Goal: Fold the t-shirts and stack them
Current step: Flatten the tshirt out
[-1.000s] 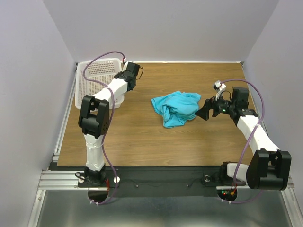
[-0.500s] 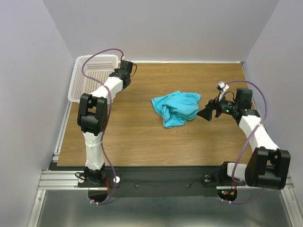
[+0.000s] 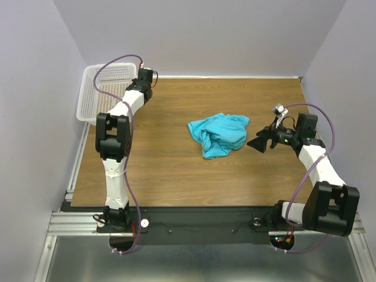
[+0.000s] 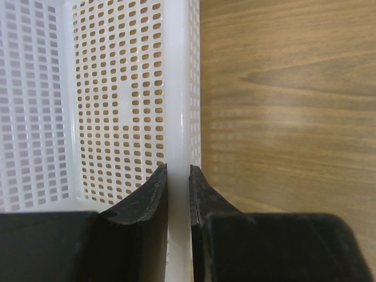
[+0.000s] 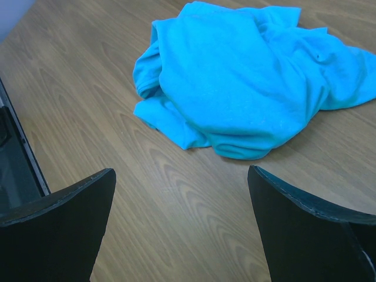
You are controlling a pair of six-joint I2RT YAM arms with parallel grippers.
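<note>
Evidently to clear space, the left gripper point(image 4: 178, 176) pinches the white mesh basket point(image 4: 117, 88) by its rim, while the right gripper point(image 5: 181, 173), wide open and empty, faces the crumpled turquoise t-shirt point(image 5: 235, 88).

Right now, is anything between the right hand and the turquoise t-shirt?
Nothing visible. The right hand is open and faces the crumpled turquoise t-shirt across bare wooden table. The white mesh basket sits at the far left edge, its wall pinched by the left hand, well off that path.
</note>
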